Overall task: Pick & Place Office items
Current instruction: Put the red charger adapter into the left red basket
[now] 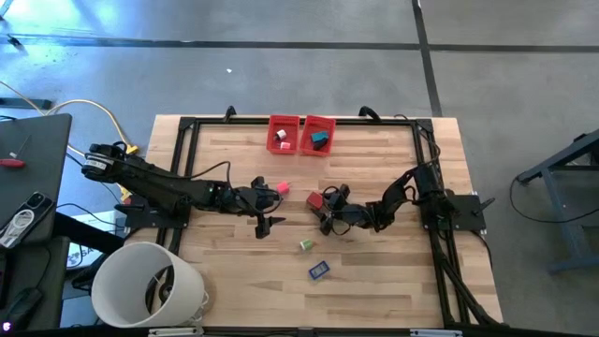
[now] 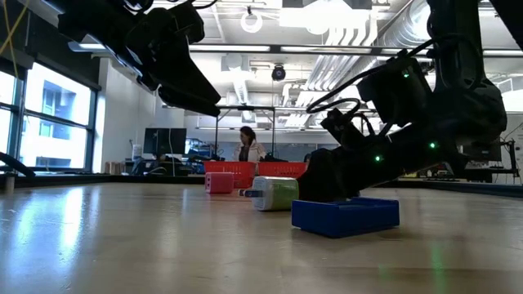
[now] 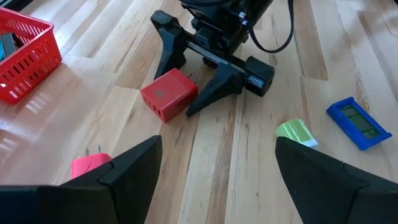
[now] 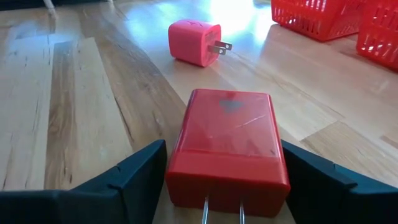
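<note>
The right gripper (image 4: 221, 186) stands wide around a red charger (image 4: 225, 149) on the table (image 1: 393, 281), not clamped. The left gripper (image 3: 214, 162) hovers wide open near a pink charger (image 3: 90, 167).

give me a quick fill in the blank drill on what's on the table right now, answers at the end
1. The right gripper has its open fingers either side of the ____ charger.
2. The pink charger lies on the table near the ____ gripper.
3. The blue item lies flat beside the ____ charger.
4. Both baskets at the table's far edge are ____.

Missing words: red; left; green; red
</note>
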Robot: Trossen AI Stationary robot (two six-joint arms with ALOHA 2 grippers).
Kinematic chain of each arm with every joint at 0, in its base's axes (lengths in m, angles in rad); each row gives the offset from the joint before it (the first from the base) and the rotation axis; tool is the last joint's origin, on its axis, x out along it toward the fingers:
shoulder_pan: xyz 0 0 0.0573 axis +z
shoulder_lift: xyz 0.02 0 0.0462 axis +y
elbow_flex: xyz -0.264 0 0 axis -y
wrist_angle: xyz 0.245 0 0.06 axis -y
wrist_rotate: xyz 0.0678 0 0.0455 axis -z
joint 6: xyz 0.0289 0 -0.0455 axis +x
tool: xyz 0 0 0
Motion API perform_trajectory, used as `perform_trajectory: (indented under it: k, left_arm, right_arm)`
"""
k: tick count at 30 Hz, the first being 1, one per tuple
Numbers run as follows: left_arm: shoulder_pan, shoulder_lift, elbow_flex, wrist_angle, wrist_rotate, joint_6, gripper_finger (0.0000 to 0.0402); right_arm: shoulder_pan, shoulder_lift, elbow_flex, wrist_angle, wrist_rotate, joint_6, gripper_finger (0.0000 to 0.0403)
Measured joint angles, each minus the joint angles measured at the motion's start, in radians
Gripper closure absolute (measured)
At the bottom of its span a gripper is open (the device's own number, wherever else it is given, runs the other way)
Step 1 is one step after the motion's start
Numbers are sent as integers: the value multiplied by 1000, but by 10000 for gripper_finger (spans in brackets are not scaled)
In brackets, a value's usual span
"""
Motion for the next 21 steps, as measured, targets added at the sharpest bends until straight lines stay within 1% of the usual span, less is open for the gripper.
perform_trajectory:
  k: [9,21]
  left_arm:
    - [0,0,0,0,-8,11,98]
    - [0,0,0,0,-9,12,98]
  right_arm:
    - [-4,0,11,-4,-14,0,132]
    - [-7,2,15,-5,-19,-1,182]
